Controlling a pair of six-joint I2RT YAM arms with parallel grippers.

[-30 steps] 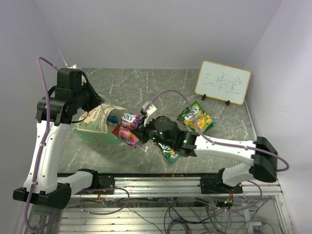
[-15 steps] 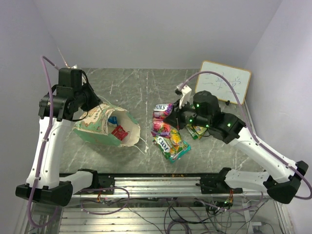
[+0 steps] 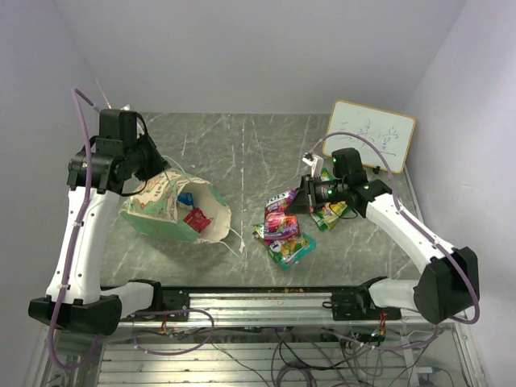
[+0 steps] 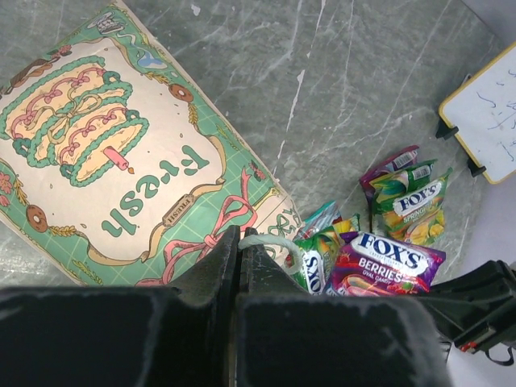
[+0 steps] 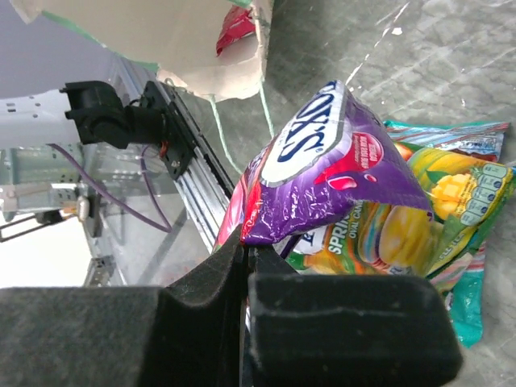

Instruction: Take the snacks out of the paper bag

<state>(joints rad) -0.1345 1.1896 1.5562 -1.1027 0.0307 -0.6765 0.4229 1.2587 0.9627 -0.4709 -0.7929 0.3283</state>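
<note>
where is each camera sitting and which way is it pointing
top: fixed above and behind the robot, looking down on the table; left arm and right arm show whole.
left wrist: on the left arm, looking down past the shut left pincer at the bag, clamped by its string.
right wrist: on the right arm, looking along the right pincer, shut on a purple packet, toward the bag's mouth.
shared: both wrist views show the bag and the snacks.

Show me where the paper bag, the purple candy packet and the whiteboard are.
paper bag [image 3: 157,222]: top view, on its green outer side.
purple candy packet [image 5: 322,173]: right wrist view, on its glossy front.
whiteboard [image 3: 369,135]: top view, on the middle of its white face.
</note>
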